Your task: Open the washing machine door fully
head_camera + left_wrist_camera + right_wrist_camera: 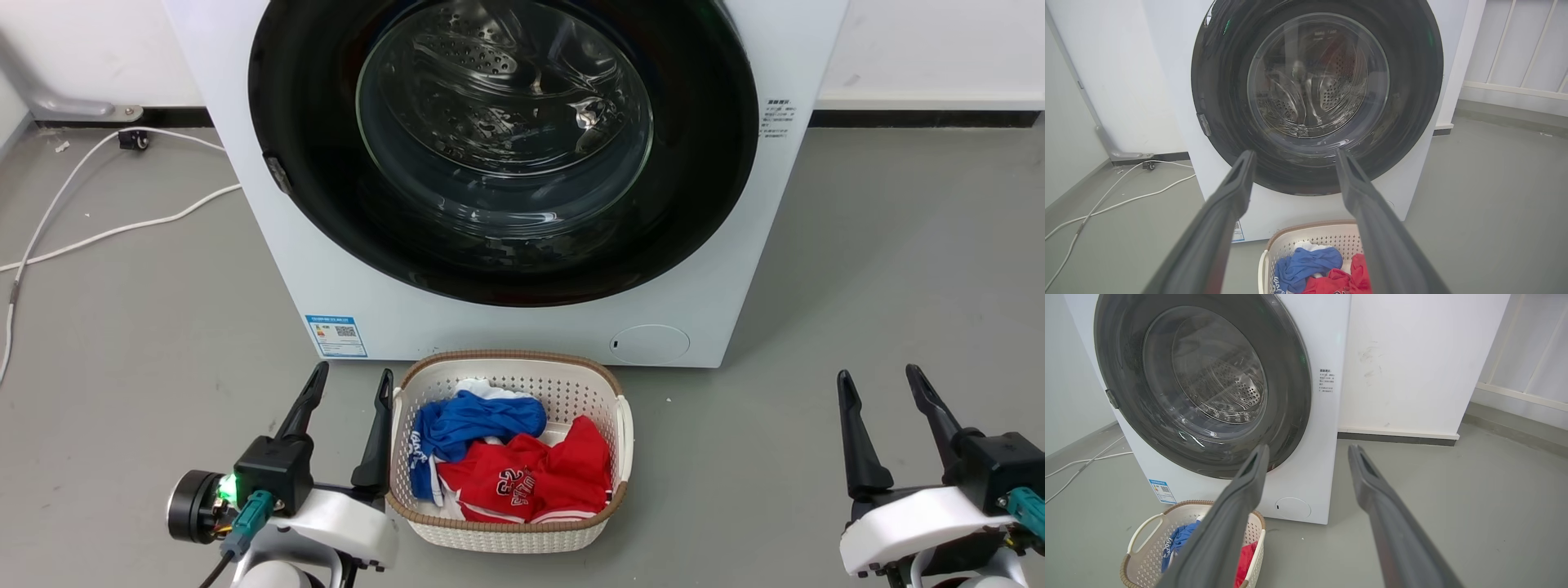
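Washing machine door (pixel 504 139) closed flush. Left gripper (pixel 352 371) beside laundry basket (pixel 506 365)'s left rim, right gripper (pixel 878 371) well apart rightward — both jaws wide open, empty.

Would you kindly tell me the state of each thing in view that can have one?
washing machine door, shut
left gripper, jaws open, holding nothing
right gripper, jaws open, holding nothing
laundry basket, upright, holding crumpled clothes
round service flap, shut
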Motion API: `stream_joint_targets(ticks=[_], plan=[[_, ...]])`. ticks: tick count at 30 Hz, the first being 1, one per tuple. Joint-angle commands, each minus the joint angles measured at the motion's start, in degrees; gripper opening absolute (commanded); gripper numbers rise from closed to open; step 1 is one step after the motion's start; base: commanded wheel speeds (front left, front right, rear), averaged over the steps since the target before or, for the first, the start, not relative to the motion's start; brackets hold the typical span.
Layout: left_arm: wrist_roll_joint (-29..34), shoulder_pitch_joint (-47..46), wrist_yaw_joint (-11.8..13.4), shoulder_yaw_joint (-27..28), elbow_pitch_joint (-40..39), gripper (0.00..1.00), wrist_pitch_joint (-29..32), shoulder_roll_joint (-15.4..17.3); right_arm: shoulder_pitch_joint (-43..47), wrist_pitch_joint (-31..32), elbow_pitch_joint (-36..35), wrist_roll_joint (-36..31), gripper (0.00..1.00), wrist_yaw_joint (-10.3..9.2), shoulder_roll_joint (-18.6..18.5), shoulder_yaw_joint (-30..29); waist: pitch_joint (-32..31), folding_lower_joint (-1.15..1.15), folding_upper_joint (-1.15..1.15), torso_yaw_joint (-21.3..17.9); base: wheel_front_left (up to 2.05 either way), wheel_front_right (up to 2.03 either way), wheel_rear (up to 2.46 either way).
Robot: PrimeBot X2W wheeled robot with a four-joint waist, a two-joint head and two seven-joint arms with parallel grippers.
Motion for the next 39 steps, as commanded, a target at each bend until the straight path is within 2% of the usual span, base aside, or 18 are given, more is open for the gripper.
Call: stream_joint_targets(ticks=[1,19,20,21,26,30,37,39], plan=[[1.29,-0.21,-0.25,0.25,0.11,1.00,-0.59,-0.30,0.48,-0.60,0.09,-1.09,1.00,-0.02,0.09,-0.01,-0.09,0.00,0.00,0.02,0.00,0.00,0.00],[1.55,-0.35,-1.26,1.94,2.07,1.00,-0.75,-1.41,0.17,-1.12,1.58,-0.95,1.00,-0.01,0.11,-0.05,-0.28,0.00,0.00,0.10,0.00,0.00,0.00],[1.53,-0.41,-1.24,2.00,2.15,1.00,-0.75,-1.47,0.13,-0.97,1.71,-0.36,0.40,-0.01,0.11,0.19,-0.27,0.00,0.00,0.10,0.00,0.00,0.00],[1.52,-0.46,-1.24,2.04,2.23,1.00,-0.75,-1.54,0.06,-0.95,1.72,-0.23,0.00,-0.01,0.10,0.18,-0.26,0.00,0.00,0.09,0.00,0.00,0.00],[1.34,-0.53,-1.40,2.49,2.44,1.00,-0.75,-1.81,-0.42,-0.48,2.14,3.47,0.00,-0.01,0.08,-0.84,-0.18,0.00,0.00,0.09,0.00,0.00,0.00],[1.43,-0.76,-1.50,2.72,2.49,1.00,-0.75,-1.93,-2.15,0.75,4.71,23.67,0.00,-0.01,0.10,-2.14,0.22,0.00,0.00,0.16,0.00,0.00,0.00],[1.60,-1.95,-1.17,3.36,1.43,1.00,-0.75,-2.33,-7.96,5.72,10.59,63.69,0.00,0.00,0.05,-4.97,2.61,0.00,0.00,0.56,0.00,0.00,0.00],[1.57,-2.38,-1.04,3.74,0.98,1.00,-0.75,-2.38,-10.53,7.22,12.21,70.12,0.00,0.00,0.04,-6.59,3.61,0.00,0.00,0.53,0.00,0.00,0.00]])
